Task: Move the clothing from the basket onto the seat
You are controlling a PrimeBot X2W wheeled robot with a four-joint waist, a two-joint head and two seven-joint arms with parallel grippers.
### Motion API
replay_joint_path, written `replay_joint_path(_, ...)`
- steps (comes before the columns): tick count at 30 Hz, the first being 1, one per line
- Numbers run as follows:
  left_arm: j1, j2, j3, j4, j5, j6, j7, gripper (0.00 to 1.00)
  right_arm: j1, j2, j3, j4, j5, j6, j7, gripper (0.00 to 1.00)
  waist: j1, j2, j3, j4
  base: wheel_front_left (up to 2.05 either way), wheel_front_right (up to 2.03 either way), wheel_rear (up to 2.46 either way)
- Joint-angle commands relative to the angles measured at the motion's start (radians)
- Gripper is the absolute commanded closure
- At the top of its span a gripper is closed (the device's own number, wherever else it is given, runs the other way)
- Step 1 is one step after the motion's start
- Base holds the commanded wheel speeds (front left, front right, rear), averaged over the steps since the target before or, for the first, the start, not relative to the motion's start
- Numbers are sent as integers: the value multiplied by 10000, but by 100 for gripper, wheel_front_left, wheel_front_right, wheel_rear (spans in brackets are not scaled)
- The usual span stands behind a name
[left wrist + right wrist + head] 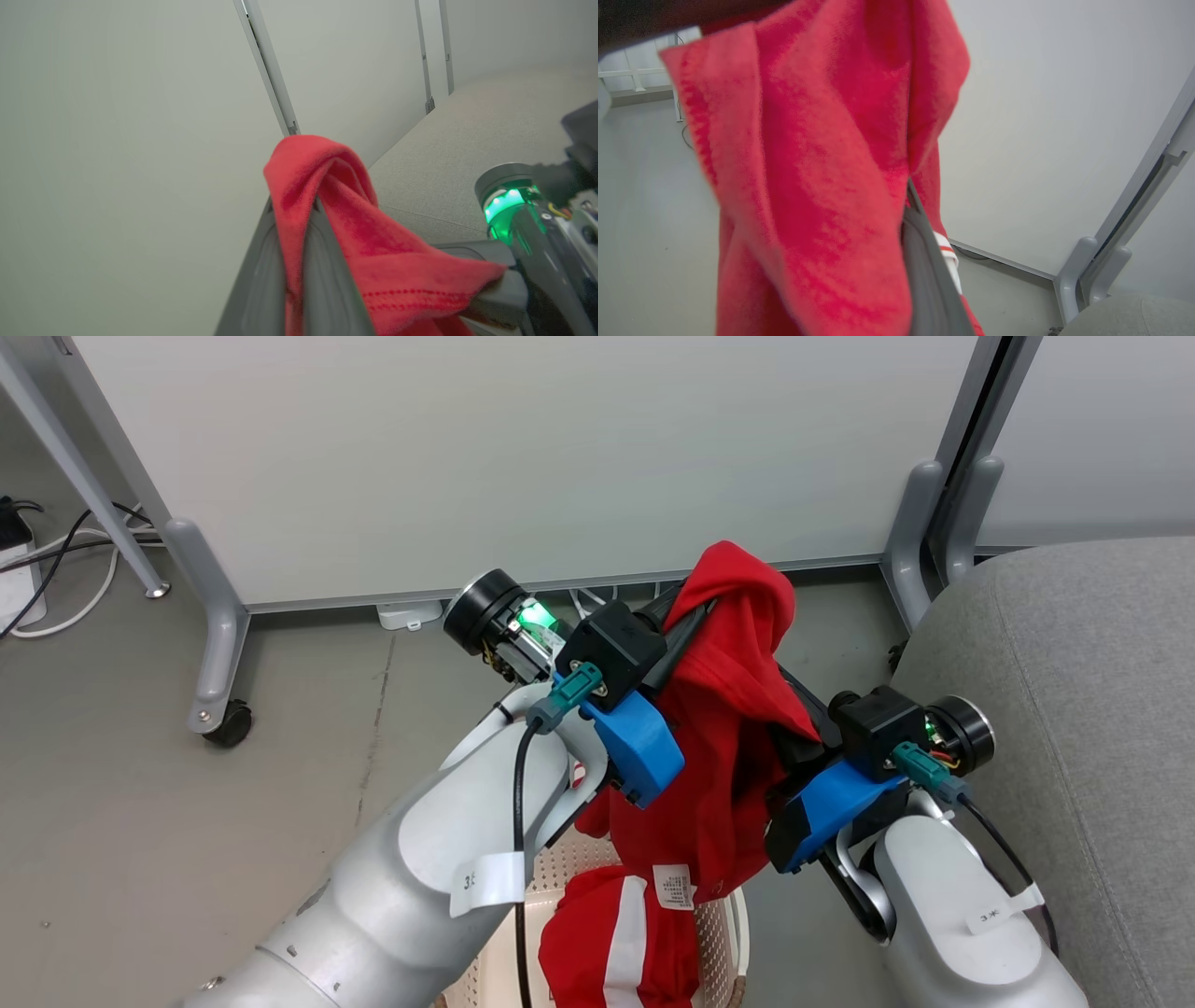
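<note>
A red garment (724, 709) of the clothing hangs above the basket (724, 933), held up by both grippers. My left gripper (695, 609) is shut on its top fold; the left wrist view has the cloth (373, 242) pinched between the two grey fingers (327, 280). My right gripper (794, 695) is shut on the same garment lower on its right side, where the cloth (808, 186) drapes over one finger (927, 270). A red piece with a white stripe (621, 943) lies in the basket. The grey seat (1074, 709) is at the right.
White partition panels (523, 457) on grey wheeled feet (219, 653) stand behind, on a grey floor (187, 821). Cables and a power strip (19, 569) lie at the far left. The seat's edge is close beside my right forearm (962, 915).
</note>
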Motion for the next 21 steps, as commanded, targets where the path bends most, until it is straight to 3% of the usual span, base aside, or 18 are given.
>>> replay_joint_path(1,-105,-11,-4,35,-28,41,-50,0,43,25,-64,-74,96,1,-6,100,-1,0,10,7,0,0,0)
replay_joint_path(14,66,-2,-51,47,-34,82,-49,0,127,41,-706,-350,248,3,-8,100,-1,0,150,-13,0,0,0)
replay_joint_path(21,138,75,-73,1,-22,94,-49,0,218,45,-1173,-564,204,3,-8,100,-1,0,371,-375,0,0,0)
